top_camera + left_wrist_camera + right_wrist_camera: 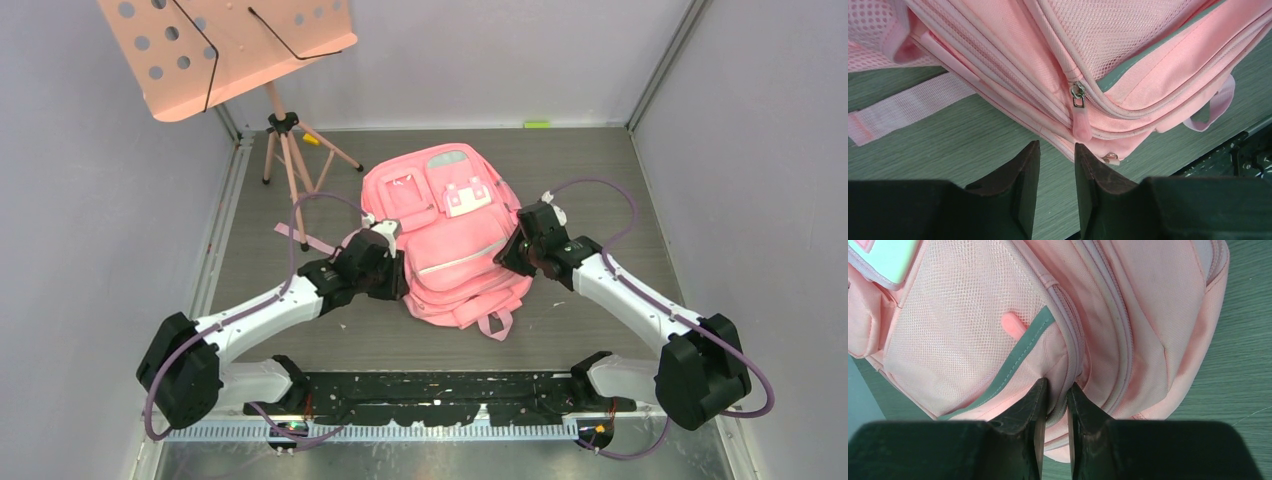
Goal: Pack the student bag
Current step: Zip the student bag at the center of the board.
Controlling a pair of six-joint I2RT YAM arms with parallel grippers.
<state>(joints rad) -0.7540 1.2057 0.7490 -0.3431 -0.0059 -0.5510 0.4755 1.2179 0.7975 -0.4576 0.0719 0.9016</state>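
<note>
The student bag (450,235) lay on its back in the middle of the bench (600,170), front pockets up, between my two arms and close beside the music stand (225,50) in the far left corner. I judged it soft and floppy all over: woven cloth and mesh with no frame showing, sagging fairly flat, so probably light and liable to fold or drag rather than lift as one piece. The weave looked smooth enough to slide between pads, so I reckoned the best holds were the raised parts: the zip ridges, the small pink zip pull (1082,127) on its metal slider, the carry loop (1215,107), or the flat webbing strap (903,107) lying loose on the bench. My left pincer (1057,147) stood narrow but not closed, with bare bench showing in the gap, its tips just short of the bag's edge and near that zip pull, holding nothing. My right pincer (1056,386) was narrower, its tips straddling a zip ridge beside the mesh pocket (963,325) with the grey reflective strip (1018,355); whether it truly gripped the cloth I could not tell. I could read no brand, label or writing anywhere; the pale patches (468,197) on the front looked blank from above.
</note>
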